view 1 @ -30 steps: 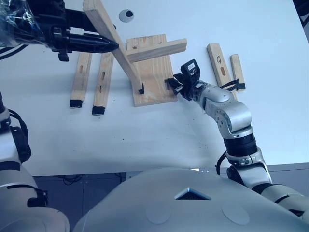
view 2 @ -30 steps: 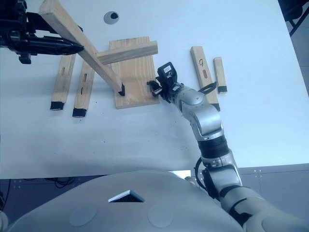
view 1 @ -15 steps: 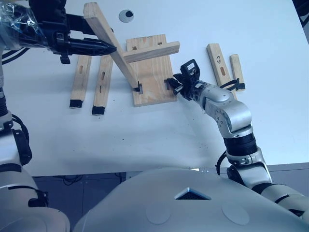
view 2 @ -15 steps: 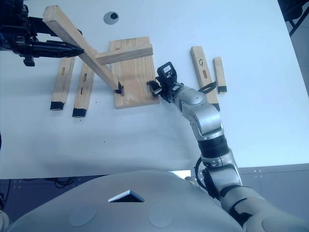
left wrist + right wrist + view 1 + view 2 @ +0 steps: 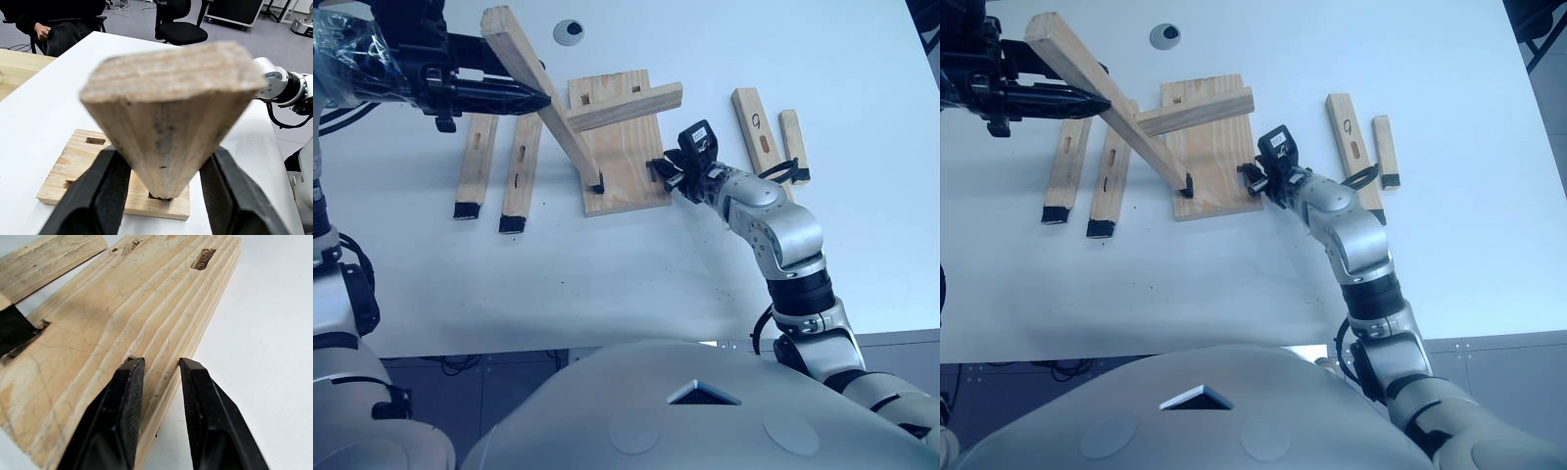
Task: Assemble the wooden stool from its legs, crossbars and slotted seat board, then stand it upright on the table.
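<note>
Left wrist view, left jaws clamped on leg [image 5: 168,122], right jaws pinching seat board [image 5: 122,318] edge

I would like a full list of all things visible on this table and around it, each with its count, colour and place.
table: one, white, under everything.
seat board: one, pale wood, flat at mid-table.
leg: one, pale wood with a black tip, tilted, tip at a slot in the seat board.
crossbar: one, pale wood, joined to the leg, above the board.
slotted legs: two, pale wood, black-tipped, flat, left of the board.
wide slotted piece: one, pale wood, right of the board.
short bar: one, pale wood, farthest right.
cable hole: one, grey, far side.
office chairs: two, black, beyond the table.
left gripper: black, clamping the leg.
right gripper: black, on the board's right edge.
</note>
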You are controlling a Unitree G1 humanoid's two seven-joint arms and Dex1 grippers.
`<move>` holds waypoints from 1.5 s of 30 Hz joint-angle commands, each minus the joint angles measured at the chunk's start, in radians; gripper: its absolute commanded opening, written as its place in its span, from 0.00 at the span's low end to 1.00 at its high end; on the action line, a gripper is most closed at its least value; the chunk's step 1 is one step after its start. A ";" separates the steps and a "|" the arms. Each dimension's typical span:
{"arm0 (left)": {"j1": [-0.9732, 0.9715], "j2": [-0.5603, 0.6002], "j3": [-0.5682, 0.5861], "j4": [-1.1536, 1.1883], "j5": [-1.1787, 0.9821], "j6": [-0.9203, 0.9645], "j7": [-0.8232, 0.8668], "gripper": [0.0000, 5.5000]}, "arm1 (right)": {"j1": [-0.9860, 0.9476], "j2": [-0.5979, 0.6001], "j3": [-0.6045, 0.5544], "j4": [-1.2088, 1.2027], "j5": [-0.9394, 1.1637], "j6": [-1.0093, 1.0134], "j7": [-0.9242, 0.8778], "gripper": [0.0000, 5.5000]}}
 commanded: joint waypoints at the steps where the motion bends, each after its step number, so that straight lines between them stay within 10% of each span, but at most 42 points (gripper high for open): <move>1: 0.022 0.011 -0.015 0.000 0.034 -0.037 0.004 0.37 | 0.054 -0.022 0.039 0.044 -0.019 0.075 0.002 0.20; 28: 0.313 -0.005 -0.138 -0.176 0.070 -0.119 0.057 0.36 | 0.086 -0.034 0.075 0.012 -0.018 0.105 0.041 0.19; 36: 0.397 -0.010 -0.210 -0.137 0.135 -0.174 0.102 0.36 | 0.086 -0.038 0.082 0.003 -0.013 0.119 0.047 0.00; 45: 0.319 0.028 -0.186 -0.007 0.153 -0.233 0.049 0.36 | 0.073 -0.071 0.066 -0.037 -0.004 0.114 0.066 0.00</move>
